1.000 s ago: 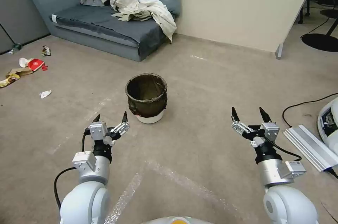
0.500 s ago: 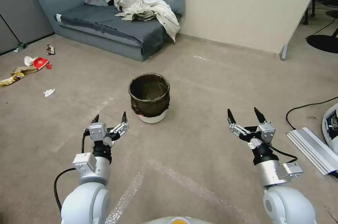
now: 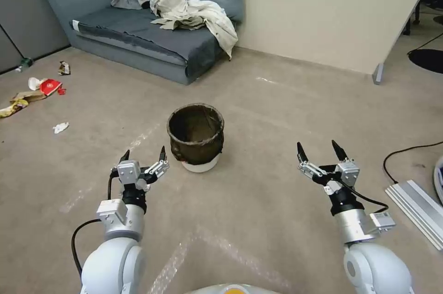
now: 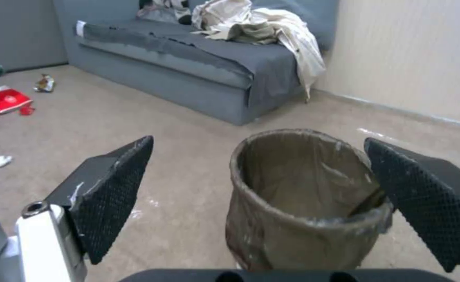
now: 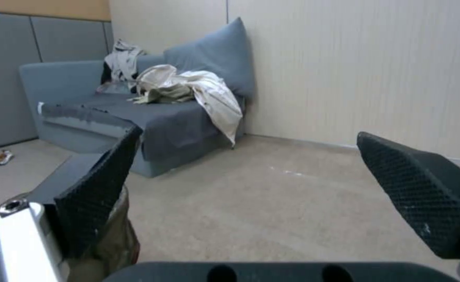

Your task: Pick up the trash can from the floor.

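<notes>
Trash can (image 3: 195,137) upright on the floor (image 3: 277,114), base half-hidden by bag; left tool (image 3: 143,156) and right tool (image 3: 321,149) both spread.

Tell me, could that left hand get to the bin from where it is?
Probably yes. The left hand is open, and the bin stands upright just ahead of it on bare floor, with nothing in between.

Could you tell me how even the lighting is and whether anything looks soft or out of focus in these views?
Head view: flat, even light, the trash can crisp with a faint shadow on the floor. Left wrist view: softer overall, liner pale and hazy. Right wrist view: sofa and wall slightly soft, no glare.
</notes>
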Robot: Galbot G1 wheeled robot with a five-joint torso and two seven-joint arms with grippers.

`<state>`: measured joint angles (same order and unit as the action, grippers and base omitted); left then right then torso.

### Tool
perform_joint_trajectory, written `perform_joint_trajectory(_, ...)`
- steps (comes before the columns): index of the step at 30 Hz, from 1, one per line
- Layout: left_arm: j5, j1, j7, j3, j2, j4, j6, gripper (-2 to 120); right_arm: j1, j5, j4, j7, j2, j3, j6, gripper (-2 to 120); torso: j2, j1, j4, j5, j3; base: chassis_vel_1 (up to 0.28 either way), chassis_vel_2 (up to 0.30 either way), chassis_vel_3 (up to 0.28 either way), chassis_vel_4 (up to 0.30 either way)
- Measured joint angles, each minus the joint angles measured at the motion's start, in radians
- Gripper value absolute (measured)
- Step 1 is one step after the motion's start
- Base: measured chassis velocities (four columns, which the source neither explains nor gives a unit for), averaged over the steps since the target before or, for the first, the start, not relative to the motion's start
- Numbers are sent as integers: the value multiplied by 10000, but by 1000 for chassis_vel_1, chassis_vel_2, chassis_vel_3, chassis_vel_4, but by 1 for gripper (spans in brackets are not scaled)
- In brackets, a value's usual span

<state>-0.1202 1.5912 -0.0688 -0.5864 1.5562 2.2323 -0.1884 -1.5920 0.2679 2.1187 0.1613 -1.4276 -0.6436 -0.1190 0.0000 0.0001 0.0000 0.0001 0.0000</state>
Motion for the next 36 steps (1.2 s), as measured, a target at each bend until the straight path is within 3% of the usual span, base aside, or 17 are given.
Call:
perform_joint_trajectory(26,-166,-422,-119,-44,-82,-467,-131,100,97,-41,-81,40,-22,151,-6,100,-1,0,1,2,1,-126,122,121,-126)
perform_joint_trajectory(30,-526,-825,-639,-5,-245,-627,-627,100,155,-23,-90,77,-14,195,-131,100,0,0,0,0,1,-48,30,28,-34)
perform_joint_trajectory(36,-2550,-1800,-1930,160,-888,-1144,-2649,100,140,4,-68,137,6,202,-167,100,0,0,-2,-2,0,0,0,0,0)
